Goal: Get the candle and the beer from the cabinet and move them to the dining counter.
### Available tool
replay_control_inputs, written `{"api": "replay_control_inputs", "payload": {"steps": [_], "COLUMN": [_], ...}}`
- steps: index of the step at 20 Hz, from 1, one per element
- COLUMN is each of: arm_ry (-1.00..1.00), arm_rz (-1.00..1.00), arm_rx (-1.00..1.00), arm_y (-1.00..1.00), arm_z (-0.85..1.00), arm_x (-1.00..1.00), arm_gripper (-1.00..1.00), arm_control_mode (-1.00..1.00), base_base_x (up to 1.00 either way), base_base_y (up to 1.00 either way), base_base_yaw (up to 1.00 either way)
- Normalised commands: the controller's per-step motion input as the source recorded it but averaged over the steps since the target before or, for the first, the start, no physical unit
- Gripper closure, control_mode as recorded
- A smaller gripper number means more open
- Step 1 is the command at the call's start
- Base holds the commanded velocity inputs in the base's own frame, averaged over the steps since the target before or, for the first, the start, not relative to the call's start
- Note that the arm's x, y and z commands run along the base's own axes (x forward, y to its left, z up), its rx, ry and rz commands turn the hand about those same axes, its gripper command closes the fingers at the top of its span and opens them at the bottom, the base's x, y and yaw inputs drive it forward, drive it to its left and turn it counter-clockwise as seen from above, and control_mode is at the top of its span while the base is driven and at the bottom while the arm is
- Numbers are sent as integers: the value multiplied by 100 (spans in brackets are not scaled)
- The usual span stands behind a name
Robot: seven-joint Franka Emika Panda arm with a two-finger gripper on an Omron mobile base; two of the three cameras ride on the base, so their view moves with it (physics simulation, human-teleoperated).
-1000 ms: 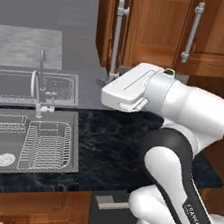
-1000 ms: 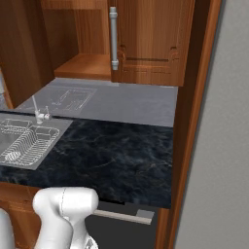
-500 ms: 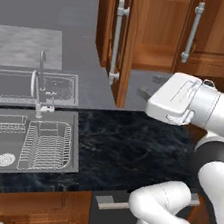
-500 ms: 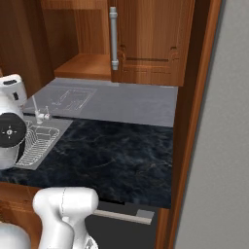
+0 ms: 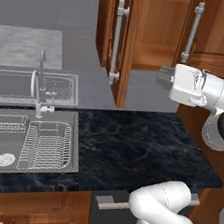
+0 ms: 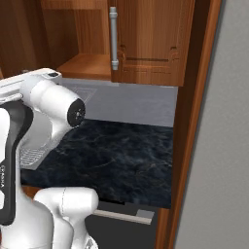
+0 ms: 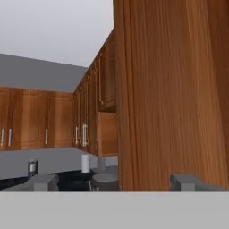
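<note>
One door of the cabinet (image 5: 124,45) hangs open, its visible shelf bare; candle and beer can't be made out. Since a second ago the gripper (image 5: 165,74) has swung right from the door edge toward the opening, jaws spread wide, holding nothing.

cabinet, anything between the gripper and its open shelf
Nothing visible does: the cabinet has its left door swung out, baring the shelf. The open gripper hangs just in front, aimed sideways at that door, beside the shut right door.
</note>
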Motion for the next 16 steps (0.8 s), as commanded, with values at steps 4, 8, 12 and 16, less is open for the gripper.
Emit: {"api": "replay_control_inputs", "payload": {"steps": [4,8,12,16], "arm_ry": [0,1,4,6], "arm_rz": [32,31,22,1], "arm_rx": [0,0,0,-1], "arm_y": [4,2,25,69], "arm_z": [-6,-6,-8,-6], "arm_x": [79,71,59,24], "arm_gripper": [-100,-100,-100,-100], "arm_control_mode": [-100,-100,-100,-100], "base_base_x": [0,0,0,0], "base_base_y": [0,0,0,0], "base_base_yaw": [0,0,0,0]}}
